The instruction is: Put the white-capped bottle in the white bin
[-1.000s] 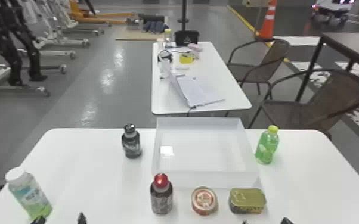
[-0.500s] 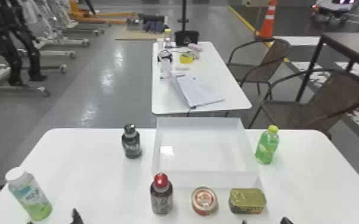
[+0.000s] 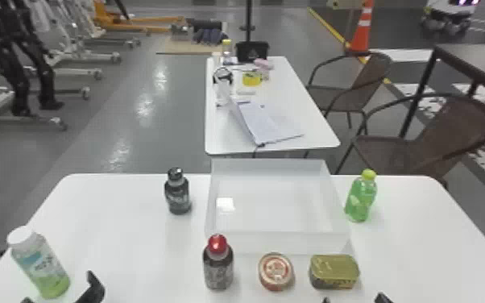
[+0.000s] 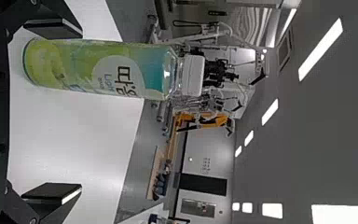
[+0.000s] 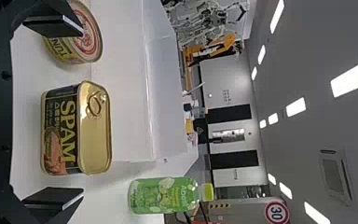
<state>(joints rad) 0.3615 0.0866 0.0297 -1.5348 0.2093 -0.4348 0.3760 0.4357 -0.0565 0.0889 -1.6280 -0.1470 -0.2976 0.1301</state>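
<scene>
White-capped bottle stands upright on the tabletop, far left, the left hand spread around its line, but it's off-centre, so a lopsided squeeze could topple it!

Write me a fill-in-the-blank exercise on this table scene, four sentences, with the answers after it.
The bottle nearest the left gripper has a ____ cap. That gripper's fingers are ____ rather than shut. In the head view, the lime-capped bottle stands to the ____ of the white bin. The round can sits between the rectangular can and the dark bottle with the ____ cap.

white; open; right; red
</scene>
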